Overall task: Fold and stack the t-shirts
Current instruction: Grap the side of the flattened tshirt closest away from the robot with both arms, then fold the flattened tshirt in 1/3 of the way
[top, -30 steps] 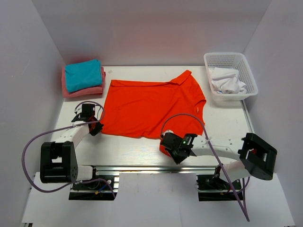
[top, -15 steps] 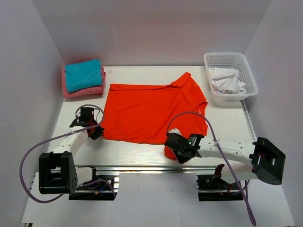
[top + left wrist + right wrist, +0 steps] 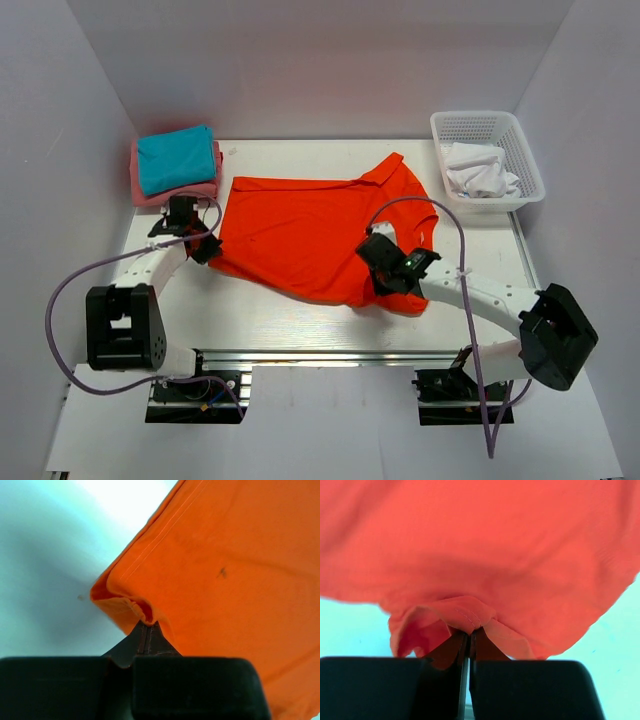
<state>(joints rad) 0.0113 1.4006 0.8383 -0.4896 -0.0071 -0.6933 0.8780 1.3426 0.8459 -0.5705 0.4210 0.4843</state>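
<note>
Progress: partly done. Teal shirt [image 3: 175, 158] sits folded on top of pink shirt [image 3: 172, 192] at far-left corner, so 2 look stacked. Orange shirt [image 3: 310, 225] lies spread mid-table, collar toward far right, fold only starting. White shirts [image 3: 478, 170] sit crumpled in basket [image 3: 527, 160] at far right, not yet folded.

Left claw [image 3: 207, 250] is pinched tight on the orange shirt's near-left corner; wrist view shows the hem bunched between its tips [image 3: 147, 630]. Right claw [image 3: 388, 278] is clamped on the near-right hem, cloth raised off the surface and bunched at the tips [image 3: 469, 634].

Left to do, my guess: finish the orange fold, put it on the stack, then the whites.

Surface: pale table [image 3: 270, 320], smooth, metal rail [image 3: 330, 355] along near edge. Room: plain white walls [image 3: 300, 70] on 3 sides, even light.
</note>
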